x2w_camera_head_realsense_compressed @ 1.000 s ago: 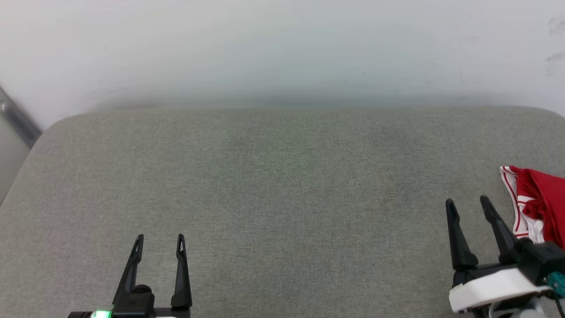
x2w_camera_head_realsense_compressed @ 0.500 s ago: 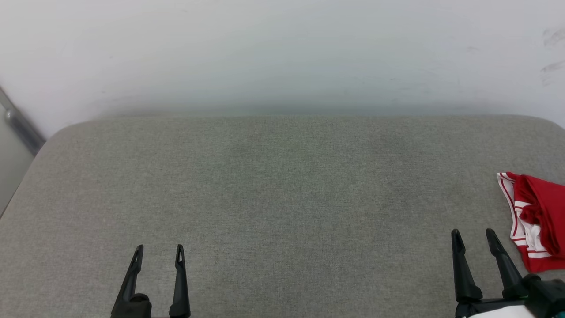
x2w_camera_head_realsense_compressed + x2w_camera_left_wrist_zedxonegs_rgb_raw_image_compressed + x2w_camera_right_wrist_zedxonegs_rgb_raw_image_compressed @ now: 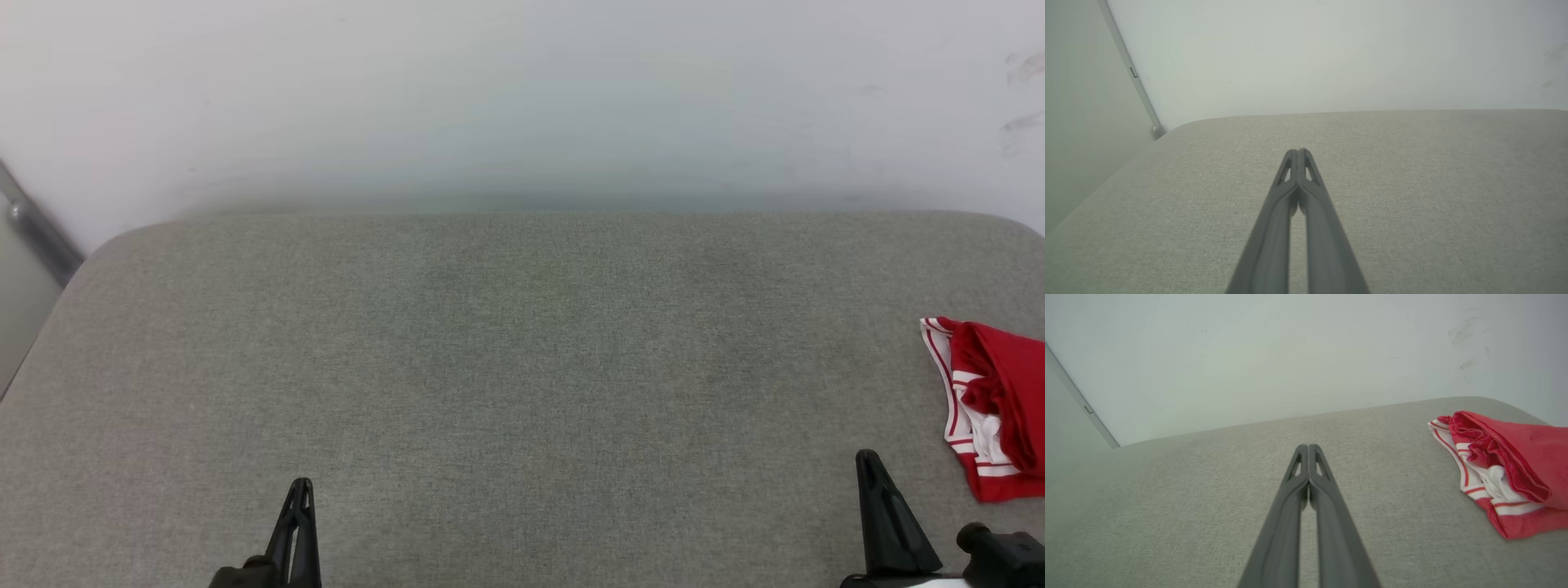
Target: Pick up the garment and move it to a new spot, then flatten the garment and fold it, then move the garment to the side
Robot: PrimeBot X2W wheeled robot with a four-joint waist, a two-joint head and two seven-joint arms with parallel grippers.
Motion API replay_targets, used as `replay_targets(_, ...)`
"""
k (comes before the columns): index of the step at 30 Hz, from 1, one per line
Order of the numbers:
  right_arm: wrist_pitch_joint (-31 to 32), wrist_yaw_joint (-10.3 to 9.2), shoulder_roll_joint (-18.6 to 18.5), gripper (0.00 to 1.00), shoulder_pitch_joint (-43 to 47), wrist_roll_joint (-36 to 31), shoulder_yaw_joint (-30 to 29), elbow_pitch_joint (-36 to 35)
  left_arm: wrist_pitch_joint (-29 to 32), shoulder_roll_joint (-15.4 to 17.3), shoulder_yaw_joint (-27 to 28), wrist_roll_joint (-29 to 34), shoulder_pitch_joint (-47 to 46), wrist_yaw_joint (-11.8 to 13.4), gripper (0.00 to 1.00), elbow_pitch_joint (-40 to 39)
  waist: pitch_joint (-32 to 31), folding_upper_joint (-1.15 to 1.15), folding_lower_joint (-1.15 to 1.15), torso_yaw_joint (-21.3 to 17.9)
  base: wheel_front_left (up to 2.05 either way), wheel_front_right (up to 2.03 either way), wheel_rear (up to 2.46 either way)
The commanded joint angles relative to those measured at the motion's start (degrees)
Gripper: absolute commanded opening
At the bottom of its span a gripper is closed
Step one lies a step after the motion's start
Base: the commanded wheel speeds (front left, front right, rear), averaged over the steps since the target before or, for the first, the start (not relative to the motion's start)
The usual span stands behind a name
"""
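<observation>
Garment: red T-shirt [image 3: 998,384] with white, red-striped trim, folded in a loose, layered bundle at the right edge of the pad, partly cut off by the head view's frame; lettering hidden in the folds.
Left gripper [image 3: 1298,152]: low at the near left, fingers pressed together, holding nothing.
Right gripper [image 3: 1307,447]: low at the near right, fingers pressed together, empty; near the T-shirt's left side, apart from it.
Surroundings: slanted grey metal strip [image 3: 37,233] beside the pad's far left corner; faint dark scuffs [image 3: 1024,69] on the wall, upper right.
Surface: grey woven fabric pad [image 3: 522,367], far corners rounded.
Room: plain white wall [image 3: 522,98] directly behind the pad.
</observation>
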Motion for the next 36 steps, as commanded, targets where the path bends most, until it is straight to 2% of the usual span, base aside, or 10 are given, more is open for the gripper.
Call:
replay_targets(1,0.31,0.00,-0.15,0.00,-0.80,2.71,0.00,-0.66,0.29,0.12,0.33,-2.88,-0.57,-0.43,0.00,-0.81,0.02,0.00,0.00,-0.03,0.00,0.00,0.00)
replay_targets(20,4.46,-0.01,-1.00,0.00,-4.58,22.80,0.03,1.98,4.22,0.42,1.88,-25.42,-5.52,-4.55,0.00,4.06,0.25,0.00,0.00,-0.51,0.00,0.00,0.00)
replay_targets(36,7.39,-0.01,-1.31,0.00,-6.90,35.56,-0.24,3.58,6.95,0.33,3.18,-39.74,-8.52,-7.09,0.00,6.76,0.44,0.00,0.00,-0.88,0.00,0.00,0.00)
